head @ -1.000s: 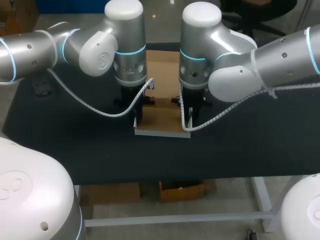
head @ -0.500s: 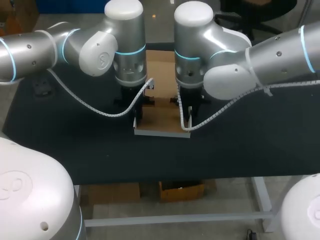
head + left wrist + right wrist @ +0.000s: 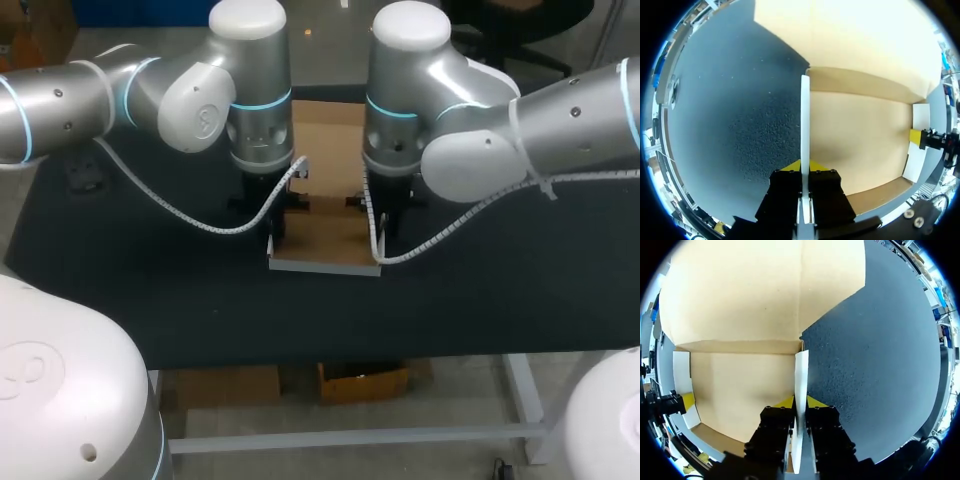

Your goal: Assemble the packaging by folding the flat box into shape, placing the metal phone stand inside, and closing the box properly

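Two firm pinches, left gripper (image 3: 805, 164) clamping left white side wall (image 3: 805, 115) of open brown cardboard box (image 3: 322, 235), right gripper (image 3: 800, 401) clamping right white side wall (image 3: 801, 372), black table (image 3: 150, 280) beneath.

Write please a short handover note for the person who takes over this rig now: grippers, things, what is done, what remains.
Left gripper: jaws shut on the box's left side wall, which stands upright.
Right gripper: jaws shut on the right side wall, also upright.
Box: on the table between both arms, lid flap open on the far side.
Phone stand: not in view.
Done: both side walls raised.
Left: finish folding, put the stand in, close the lid.
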